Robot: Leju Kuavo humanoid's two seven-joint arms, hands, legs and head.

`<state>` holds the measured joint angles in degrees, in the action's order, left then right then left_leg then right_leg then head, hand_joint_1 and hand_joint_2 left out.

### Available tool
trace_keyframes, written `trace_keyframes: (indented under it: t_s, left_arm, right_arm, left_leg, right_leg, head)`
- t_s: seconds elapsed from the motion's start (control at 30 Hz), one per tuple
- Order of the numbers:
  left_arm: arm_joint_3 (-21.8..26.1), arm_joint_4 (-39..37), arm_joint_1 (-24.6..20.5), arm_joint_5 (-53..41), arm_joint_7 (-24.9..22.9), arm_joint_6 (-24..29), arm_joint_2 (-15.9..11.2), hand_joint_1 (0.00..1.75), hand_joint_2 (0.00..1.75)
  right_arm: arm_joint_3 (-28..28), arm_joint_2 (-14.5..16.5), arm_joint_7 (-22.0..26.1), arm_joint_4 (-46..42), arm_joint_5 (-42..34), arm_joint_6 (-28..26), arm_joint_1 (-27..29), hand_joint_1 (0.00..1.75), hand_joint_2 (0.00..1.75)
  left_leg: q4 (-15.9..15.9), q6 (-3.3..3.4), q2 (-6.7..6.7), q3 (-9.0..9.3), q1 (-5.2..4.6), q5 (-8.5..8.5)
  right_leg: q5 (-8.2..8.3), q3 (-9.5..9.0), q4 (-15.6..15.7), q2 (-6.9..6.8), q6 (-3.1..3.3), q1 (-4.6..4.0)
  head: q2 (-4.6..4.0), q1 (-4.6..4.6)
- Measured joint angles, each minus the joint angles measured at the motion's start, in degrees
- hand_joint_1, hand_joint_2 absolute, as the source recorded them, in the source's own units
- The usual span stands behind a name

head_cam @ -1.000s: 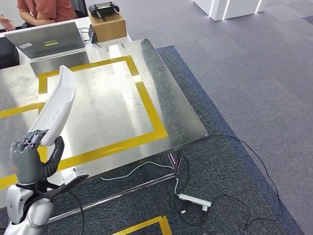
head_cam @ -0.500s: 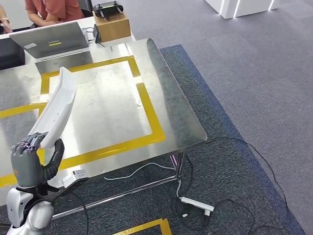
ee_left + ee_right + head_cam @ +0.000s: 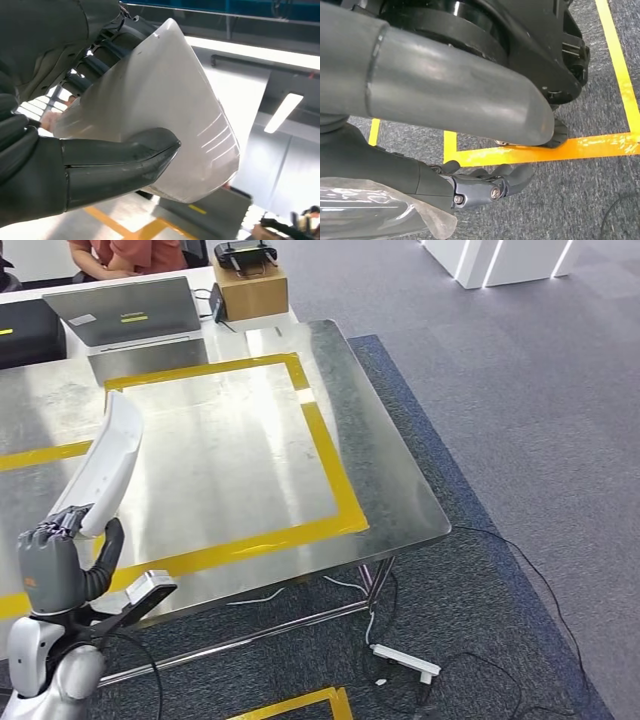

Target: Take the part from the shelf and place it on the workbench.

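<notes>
Carrying step, seen from the head camera: the left hand (image 3: 56,565) gripped the lower end of a long, curved white part (image 3: 102,465), thumb wrapped across one face and fingers behind, so that the part stood tilted up and away over the near left of the steel workbench (image 3: 392,490). No part of it touched the bench top. Yellow tape (image 3: 332,465) marked a rectangle on the bench, just right of the held part. The right hand (image 3: 486,185) hung low over grey carpet, fingers loosely curled and holding nothing. Judged from this, the shelf pick was done and placement remained: the next move called for lowering the part onto the workbench before releasing the grip.
</notes>
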<state>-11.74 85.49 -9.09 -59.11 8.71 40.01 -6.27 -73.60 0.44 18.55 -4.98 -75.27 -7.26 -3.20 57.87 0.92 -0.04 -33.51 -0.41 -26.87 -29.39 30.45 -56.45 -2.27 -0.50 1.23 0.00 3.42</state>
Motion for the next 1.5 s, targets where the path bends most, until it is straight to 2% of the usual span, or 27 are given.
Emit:
trace_keyframes:
  t_s: [0.17, 0.27, 0.37, 0.47, 0.57, 0.73, 1.07, 1.27, 1.5]
  left_arm:
    - [1.61, -6.78, -3.22, -4.95, -4.32, -0.33, -1.32, 1.75, 1.75]
    - [2.44, -10.35, -4.71, -5.88, -5.19, -0.40, -2.12, 1.75, 1.75]
    - [2.86, -12.39, -5.50, -7.17, -6.27, -0.61, -2.57, 1.75, 1.75]
    - [3.19, -15.16, -6.74, -10.48, -9.68, -1.74, -3.39, 1.75, 1.75]
    - [3.97, -20.10, -8.82, -13.20, -12.71, -2.14, -4.82, 1.75, 1.75]
    - [5.94, -27.69, -10.95, -15.07, -14.87, -2.02, -7.22, 1.75, 1.75]
    - [7.75, -35.87, -14.46, -18.07, -17.06, -2.01, -10.27, 1.75, 1.75]
    - [7.94, -38.44, -16.18, -18.94, -17.70, -1.91, -11.08, 1.75, 1.75]
    - [7.97, -40.02, -17.54, -20.31, -15.79, -0.58, -11.25, 1.75, 1.75]
  right_arm:
    - [-0.39, -0.01, -0.26, -0.16, 0.01, 0.01, -0.07, 0.00, 0.00]
    - [-0.69, -0.01, -0.40, -0.28, 0.05, 0.01, -0.15, 0.00, 0.00]
    - [-0.84, -0.01, -0.46, -0.32, 0.09, -0.01, -0.17, 0.00, 0.00]
    - [-1.01, -0.03, -0.57, -0.41, 0.24, 0.00, -0.24, 0.00, 0.00]
    - [-1.32, -0.08, -0.85, -0.60, 0.39, 0.01, -0.29, 0.00, 0.00]
    - [-1.71, -0.09, -1.51, -0.83, 0.49, -0.08, -0.34, 0.00, 0.00]
    - [-2.30, -0.09, -1.94, -1.47, 0.72, -0.18, -0.57, 0.00, 0.00]
    - [-2.55, -0.09, -1.80, -1.62, 0.78, -0.17, -0.64, 0.00, 0.00]
    - [-2.67, -0.09, -1.28, -1.76, 0.80, -0.10, -0.72, 0.00, 0.00]
  left_leg:
    - [0.04, 0.20, 0.02, -0.01, -0.08, 0.07]
    - [0.03, 0.26, 0.09, 0.00, -0.06, 0.12]
    - [0.02, 0.28, 0.10, 0.01, 0.02, 0.15]
    - [0.01, 0.26, 0.10, 0.01, 0.13, 0.16]
    - [0.00, 0.23, 0.11, 0.02, 0.22, 0.19]
    - [-0.01, 0.21, 0.15, 0.03, 0.27, 0.19]
    - [-0.01, 0.21, 0.17, 0.03, 0.26, 0.19]
    - [-0.01, 0.21, 0.17, 0.04, 0.27, 0.19]
    - [-0.01, 0.21, 0.17, 0.03, 0.27, 0.19]
  right_leg:
    - [0.21, -0.15, 0.39, 0.01, -1.48, 0.16]
    - [0.24, -0.14, 0.41, 0.06, -1.72, 0.15]
    - [0.23, -0.13, 0.40, 0.05, -1.75, 0.08]
    - [0.23, -0.13, 0.38, 0.06, -1.75, -0.04]
    - [0.23, -0.13, 0.34, 0.09, -1.75, -0.12]
    - [0.20, -0.11, 0.30, 0.11, -1.70, -0.16]
    - [0.18, -0.12, 0.31, 0.12, -1.69, -0.15]
    - [0.19, -0.13, 0.31, 0.11, -1.69, -0.15]
    - [0.19, -0.10, 0.31, 0.12, -1.69, -0.16]
  head:
    - [0.00, -0.02]
    - [0.00, -0.04]
    - [0.00, -0.04]
    - [0.00, -0.04]
    - [0.00, -0.04]
    - [0.00, -0.05]
    - [0.00, -0.03]
    - [0.00, -0.04]
    - [0.00, -0.04]
